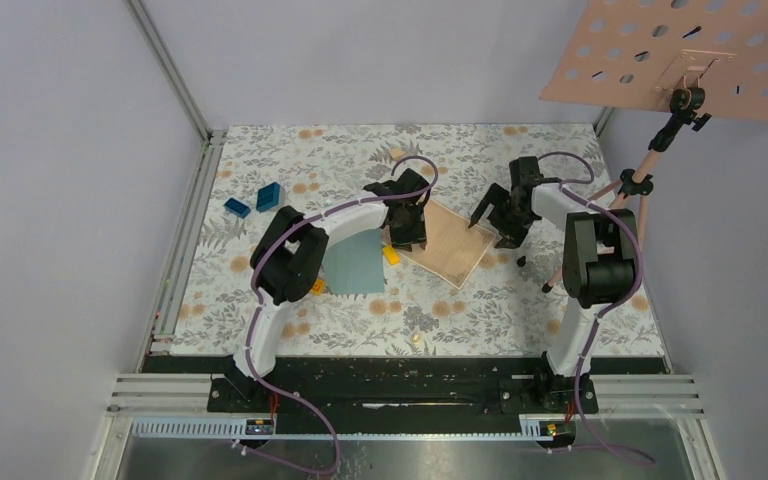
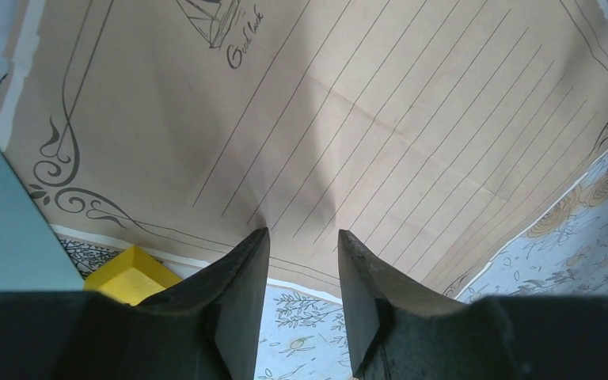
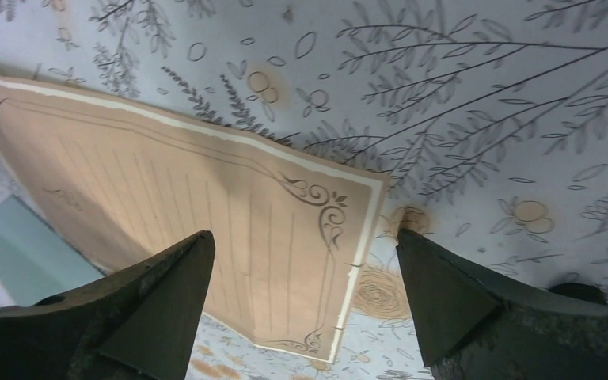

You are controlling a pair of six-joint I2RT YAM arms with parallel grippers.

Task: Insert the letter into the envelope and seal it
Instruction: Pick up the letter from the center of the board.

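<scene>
The letter (image 1: 450, 245), a tan lined sheet with a cream border, lies askew on the flowered table, right of the teal envelope (image 1: 356, 262). My left gripper (image 1: 408, 240) stands at the letter's left edge. In the left wrist view its fingertips (image 2: 257, 241) rest at the edge of the letter (image 2: 348, 119), part open, with the letter's border and tablecloth showing in the gap. The envelope (image 2: 8, 229) shows at that view's left edge. My right gripper (image 1: 492, 232) hangs wide open over the right corner of the letter (image 3: 206, 198), holding nothing. That corner looks slightly raised. The envelope (image 3: 16, 249) shows behind.
A yellow block (image 1: 391, 254) lies between envelope and letter, and another (image 1: 317, 286) sits by the left arm. Two blue blocks (image 1: 270, 196) rest at the back left. A pink perforated board (image 1: 680, 55) on a stand (image 1: 650, 170) overhangs the back right.
</scene>
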